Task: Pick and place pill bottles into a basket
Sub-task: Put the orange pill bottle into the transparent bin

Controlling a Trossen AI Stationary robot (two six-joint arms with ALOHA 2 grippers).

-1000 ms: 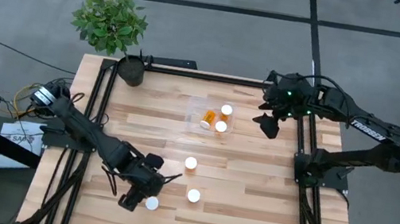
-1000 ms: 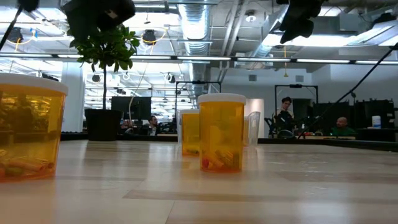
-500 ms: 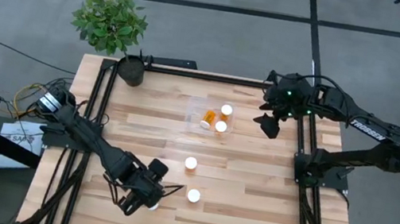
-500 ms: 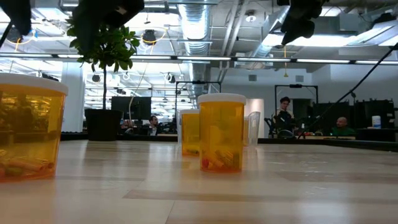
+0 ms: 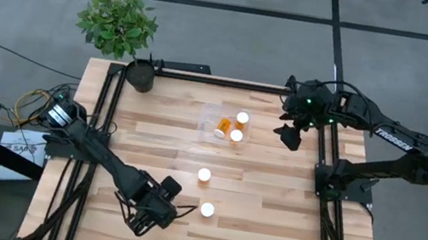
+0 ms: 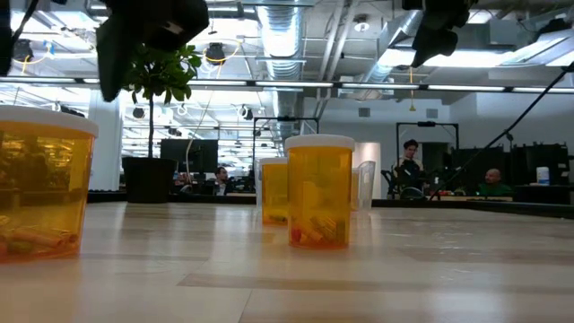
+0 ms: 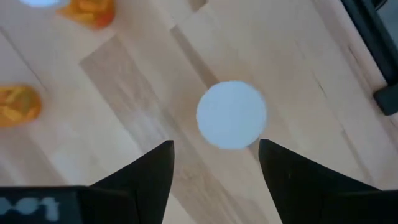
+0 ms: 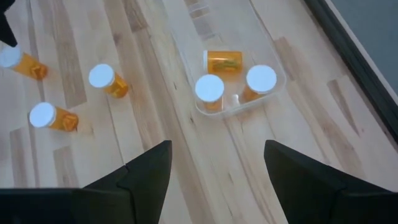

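A pill bottle with a white cap (image 7: 231, 115) stands upright on the wood near the table's near edge. My left gripper (image 7: 214, 144) hovers above it, open, pointing down, one finger to either side of the cap and touching nothing. In the high view my left gripper (image 5: 165, 212) hides this bottle. Two more bottles (image 5: 204, 174) (image 5: 207, 209) stand on the table to its right. The clear basket (image 5: 210, 118) holds three bottles, one of them lying on its side (image 5: 223, 125). My right gripper (image 5: 287, 134) is open and empty, raised to the right of the basket (image 8: 273, 87).
A dark plant pot (image 5: 140, 76) with a leafy plant stands at the table's far left corner. Black rails run along the left and right sides of the table. Bare wood lies between the loose bottles and the basket. People sit in the room far behind the table.
My left gripper has moved a little toward the table's near edge, until it stands over the nearest bottle, which it now hides in the high view. The bottles have stayed in place.
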